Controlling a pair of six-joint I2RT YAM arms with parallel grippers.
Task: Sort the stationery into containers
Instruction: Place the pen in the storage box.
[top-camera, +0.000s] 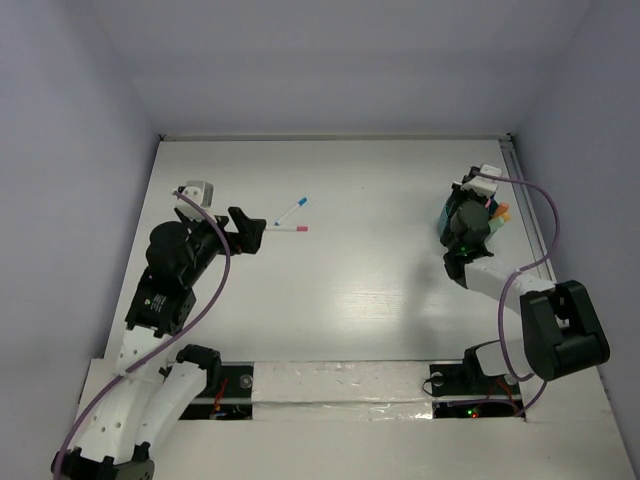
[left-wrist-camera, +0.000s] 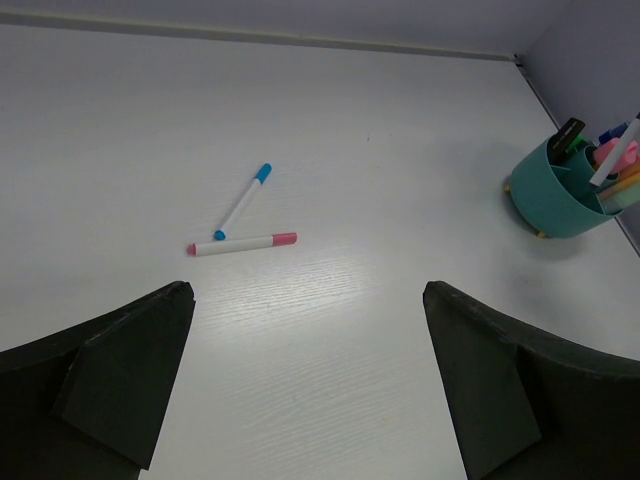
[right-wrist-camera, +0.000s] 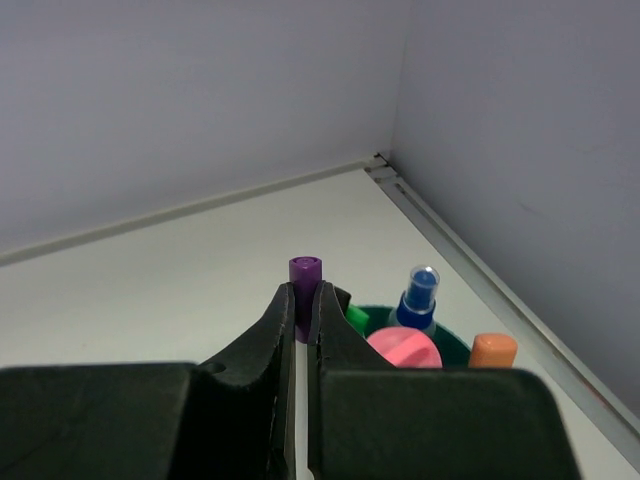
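We see the right jaws clamped on a slim purple-capped marker (right-wrist-camera: 305, 270) above the round teal holder (left-wrist-camera: 560, 205). The left jaws gape apart near a thin blue-capped marker (left-wrist-camera: 242, 201) and a pink-capped marker (left-wrist-camera: 243, 243) on the matte white surface (left-wrist-camera: 350, 380).

**Top external:** high above the near edge, looking down on the whole table (top-camera: 350, 300). **Left wrist:** well above the table, facing the far-right corner. **Right wrist:** close above the teal holder (left-wrist-camera: 555, 205), seen in all views.
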